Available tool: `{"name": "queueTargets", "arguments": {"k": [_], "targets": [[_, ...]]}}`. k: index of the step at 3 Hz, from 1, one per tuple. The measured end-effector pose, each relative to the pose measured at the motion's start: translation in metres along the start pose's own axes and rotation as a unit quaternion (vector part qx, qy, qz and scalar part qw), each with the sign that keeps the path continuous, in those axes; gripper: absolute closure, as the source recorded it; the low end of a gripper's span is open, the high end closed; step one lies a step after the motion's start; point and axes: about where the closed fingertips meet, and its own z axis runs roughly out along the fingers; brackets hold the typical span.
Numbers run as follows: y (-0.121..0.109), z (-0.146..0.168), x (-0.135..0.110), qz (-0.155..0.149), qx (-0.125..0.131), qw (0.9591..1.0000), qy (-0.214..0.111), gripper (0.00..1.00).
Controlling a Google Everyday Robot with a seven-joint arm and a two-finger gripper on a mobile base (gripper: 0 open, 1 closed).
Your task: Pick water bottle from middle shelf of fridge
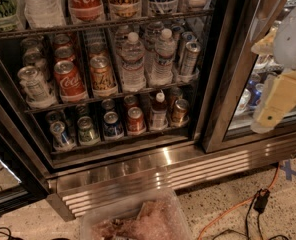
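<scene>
Upright on the middle shelf (108, 97) of the fridge (153, 166), just right of that shelf's middle: the water bottle (133, 61), white-capped, a second bottle (163, 56) just beside it toward the shelf's right end. Along the shelf's left half: soda cans (68, 79). Well beyond the shelf's right end, in front of the glass door (234, 69): the gripper (268, 118), cream-coloured; spread wide.

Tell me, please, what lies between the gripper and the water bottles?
Camera view: a slim silver can and the dark door frame; the gripper hangs right of it.
</scene>
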Motion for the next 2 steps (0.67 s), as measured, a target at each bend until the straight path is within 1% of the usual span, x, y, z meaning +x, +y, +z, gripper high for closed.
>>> {"name": "queueTargets", "arguments": {"k": [1, 2], "targets": [[-0.011, 0.033, -0.010, 0.009, 0.010, 0.9994, -0.033, 0.00], [-0.026, 0.080, -0.027, 0.024, 0.018, 0.9965, -0.077, 0.00]]}}
